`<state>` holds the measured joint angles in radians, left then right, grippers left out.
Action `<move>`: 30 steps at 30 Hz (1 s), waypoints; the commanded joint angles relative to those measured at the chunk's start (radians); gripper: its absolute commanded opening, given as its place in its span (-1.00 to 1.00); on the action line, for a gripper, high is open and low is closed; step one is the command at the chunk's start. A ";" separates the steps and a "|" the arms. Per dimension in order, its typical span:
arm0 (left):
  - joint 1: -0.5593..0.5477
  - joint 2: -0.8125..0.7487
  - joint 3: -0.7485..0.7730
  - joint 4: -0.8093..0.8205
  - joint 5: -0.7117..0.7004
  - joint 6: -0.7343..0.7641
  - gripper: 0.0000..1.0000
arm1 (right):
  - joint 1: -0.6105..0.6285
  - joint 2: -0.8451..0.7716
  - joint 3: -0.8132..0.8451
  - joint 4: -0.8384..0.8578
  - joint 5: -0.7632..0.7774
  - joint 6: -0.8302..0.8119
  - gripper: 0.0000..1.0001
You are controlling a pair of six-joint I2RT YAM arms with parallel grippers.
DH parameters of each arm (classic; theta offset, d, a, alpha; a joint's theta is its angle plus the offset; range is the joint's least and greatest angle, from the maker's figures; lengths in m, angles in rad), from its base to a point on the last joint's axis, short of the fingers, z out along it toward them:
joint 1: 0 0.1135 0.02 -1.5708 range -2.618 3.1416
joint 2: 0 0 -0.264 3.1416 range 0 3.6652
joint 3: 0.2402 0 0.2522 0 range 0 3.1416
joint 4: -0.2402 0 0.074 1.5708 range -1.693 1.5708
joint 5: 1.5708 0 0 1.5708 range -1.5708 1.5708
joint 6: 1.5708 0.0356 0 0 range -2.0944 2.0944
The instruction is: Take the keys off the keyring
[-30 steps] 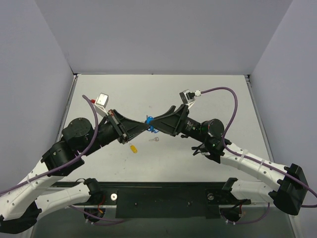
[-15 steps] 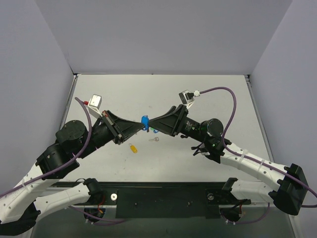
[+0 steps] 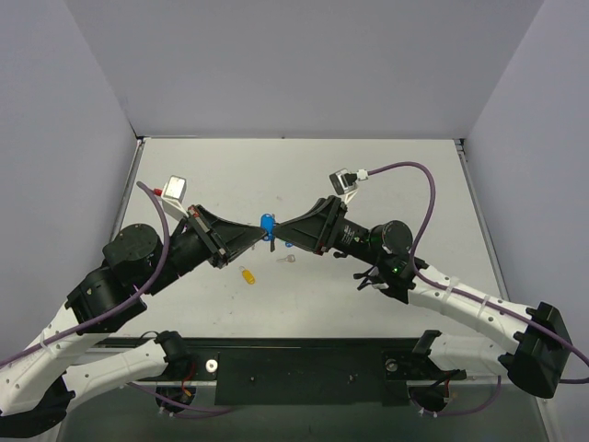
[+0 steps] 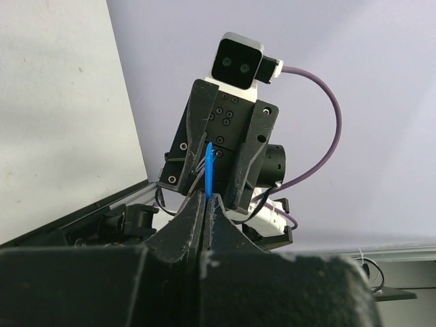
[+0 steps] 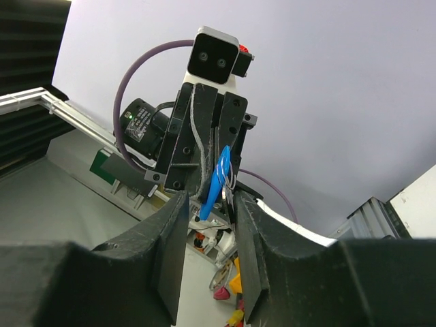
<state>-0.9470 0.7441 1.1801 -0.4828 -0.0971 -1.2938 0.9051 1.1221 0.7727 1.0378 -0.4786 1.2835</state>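
Over the grey table [image 3: 386,175], between bare lavender walls [image 3: 304,64], my left gripper [image 4: 206,199] was clamped on the deep-blue keyring tag [image 4: 208,169], held edge-on in the air. The right gripper [image 5: 209,194] faced it, jaws apart on either side of that tag. A silver key [image 3: 288,259] and a yellow tag [image 3: 247,274] lay on the table near it; I judged the right jaws should take metal, not plastic, and pull gently.
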 commanded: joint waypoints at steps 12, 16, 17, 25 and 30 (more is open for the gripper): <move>0.005 -0.023 0.020 -0.007 -0.029 0.013 -1.00 | 0.008 -0.002 0.040 0.077 -0.006 0.007 -0.54; 0.005 -0.025 0.019 -0.011 -0.027 0.017 -1.00 | 0.008 -0.002 0.042 0.082 -0.002 -0.001 -0.56; 0.005 -0.023 0.021 -0.017 -0.027 0.018 -1.00 | 0.008 -0.002 0.040 0.085 -0.002 0.000 -0.60; 0.005 -0.028 0.019 -0.025 -0.027 0.021 -1.00 | 0.012 0.016 0.051 0.094 -0.008 0.007 -0.84; 0.005 -0.029 0.019 -0.025 -0.026 0.025 -1.00 | 0.014 0.016 0.059 0.068 -0.009 -0.003 -0.96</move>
<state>-0.9459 0.7231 1.1801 -0.5125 -0.1173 -1.2858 0.9070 1.1427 0.7776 1.0359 -0.4782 1.2949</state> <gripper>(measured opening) 0.022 0.036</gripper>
